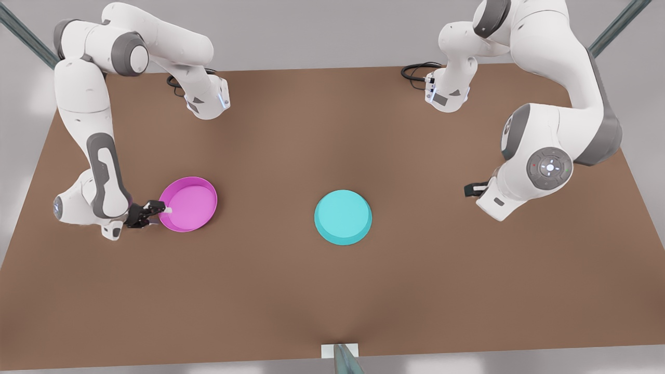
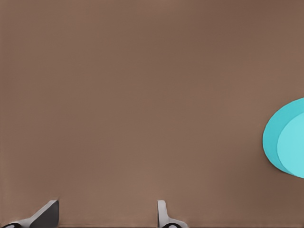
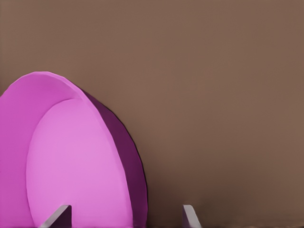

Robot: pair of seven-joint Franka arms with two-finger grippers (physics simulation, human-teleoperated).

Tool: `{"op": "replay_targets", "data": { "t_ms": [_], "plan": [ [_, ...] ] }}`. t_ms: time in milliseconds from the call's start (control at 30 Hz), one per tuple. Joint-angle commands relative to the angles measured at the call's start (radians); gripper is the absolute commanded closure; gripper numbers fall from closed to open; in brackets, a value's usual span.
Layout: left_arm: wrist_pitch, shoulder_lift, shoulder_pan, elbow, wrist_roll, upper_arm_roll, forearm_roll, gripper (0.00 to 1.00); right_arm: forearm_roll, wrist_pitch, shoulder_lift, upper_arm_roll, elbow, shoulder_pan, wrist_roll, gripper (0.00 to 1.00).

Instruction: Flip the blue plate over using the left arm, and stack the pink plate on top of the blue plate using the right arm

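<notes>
Right pincer sits open around the pink plate rim, nothing lifted, blue plate already bottom-up mid-desk, left pincer open and parked nearby, so stacking's left.

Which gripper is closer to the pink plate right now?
The right gripper: its fingers straddle the rim of the pink plate, on the front view's left. The left gripper hangs far off on the front view's right, beyond the blue plate.
</notes>
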Motion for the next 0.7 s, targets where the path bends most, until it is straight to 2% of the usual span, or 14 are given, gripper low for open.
{"op": "replay_targets", "data": {
  "t_ms": [0,100,133,167,200,367,467,500,567,667],
  "plan": [
    [0.000,0.000,0.000,0.000,0.000,0.000,0.001,0.00,0.000,0.001,-0.001,0.000,-0.001,0.000,0.000,0.19],
    [0.000,0.005,0.000,-0.001,0.000,0.000,0.001,0.00,0.001,0.009,-0.040,0.000,-0.053,-0.001,-0.014,0.19],
    [0.000,0.005,0.000,-0.001,0.000,0.000,0.001,0.00,0.001,0.009,-0.038,0.000,-0.054,-0.003,-0.014,0.22],
    [0.000,0.005,0.000,-0.001,0.000,0.000,0.001,0.00,0.001,0.015,-0.037,0.000,-0.054,-0.008,-0.014,0.31],
    [0.000,0.005,0.000,-0.001,0.000,0.000,0.001,0.00,0.001,0.015,-0.038,0.000,-0.054,-0.011,-0.014,0.35],
    [-0.002,0.005,0.000,-0.001,0.000,0.000,0.001,0.00,0.001,0.029,-0.023,0.001,-0.052,-0.017,-0.007,0.43],
    [0.000,0.005,0.000,-0.006,0.000,0.000,0.001,0.00,0.001,0.030,-0.023,0.001,-0.050,-0.012,0.007,0.58],
    [0.000,0.005,0.000,-0.006,0.000,0.000,0.001,0.00,0.001,0.032,-0.023,0.001,-0.050,-0.012,0.009,0.58],
    [0.000,0.006,0.000,-0.006,0.000,0.000,-0.001,0.00,0.001,0.044,-0.023,0.001,-0.050,-0.014,0.010,0.68],
    [0.000,0.006,0.000,-0.006,0.000,0.000,-0.001,0.00,0.001,0.039,-0.018,0.001,-0.050,-0.014,0.050,0.70]
  ]
}}
